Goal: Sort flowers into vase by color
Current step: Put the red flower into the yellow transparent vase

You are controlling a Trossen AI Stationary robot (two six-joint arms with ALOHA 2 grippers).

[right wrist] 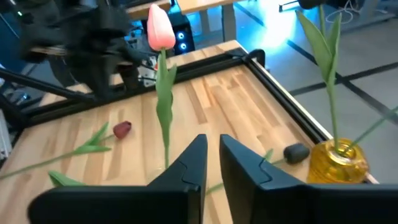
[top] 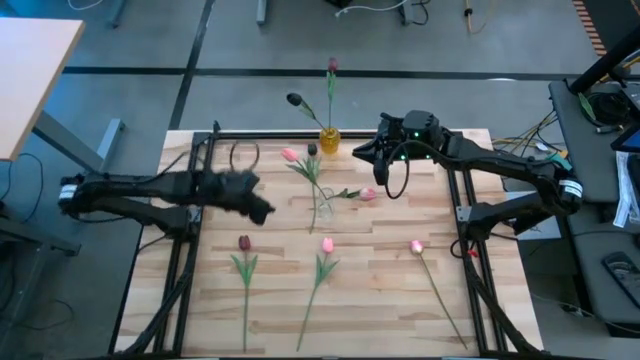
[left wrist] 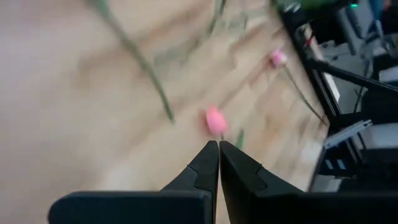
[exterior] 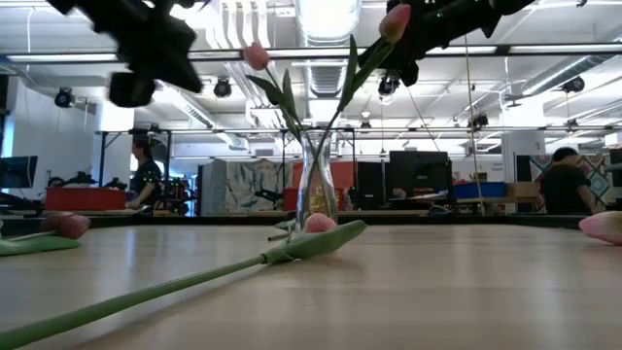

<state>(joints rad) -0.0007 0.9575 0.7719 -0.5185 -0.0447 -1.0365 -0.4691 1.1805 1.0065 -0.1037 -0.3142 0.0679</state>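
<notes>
A clear vase (top: 322,205) in the middle of the table holds two pink tulips (top: 290,155) (top: 368,194), stems in its mouth. A yellow vase (top: 329,140) at the far edge holds one maroon and one black tulip. One maroon tulip (top: 244,243) and two pink ones (top: 327,245) (top: 416,246) lie flat on the near half. My left gripper (top: 265,210) hovers shut left of the clear vase, holding nothing. My right gripper (right wrist: 211,155) hangs shut beside the yellow vase (right wrist: 336,163), facing an upright pink tulip (right wrist: 160,28), nothing between its fingers.
Black rails (top: 452,190) run along the wooden table's left, right and far sides. A small dark bud (right wrist: 296,151) lies by the yellow vase. The near strip between the lying stems is bare wood. People stand in the room beyond (exterior: 564,185).
</notes>
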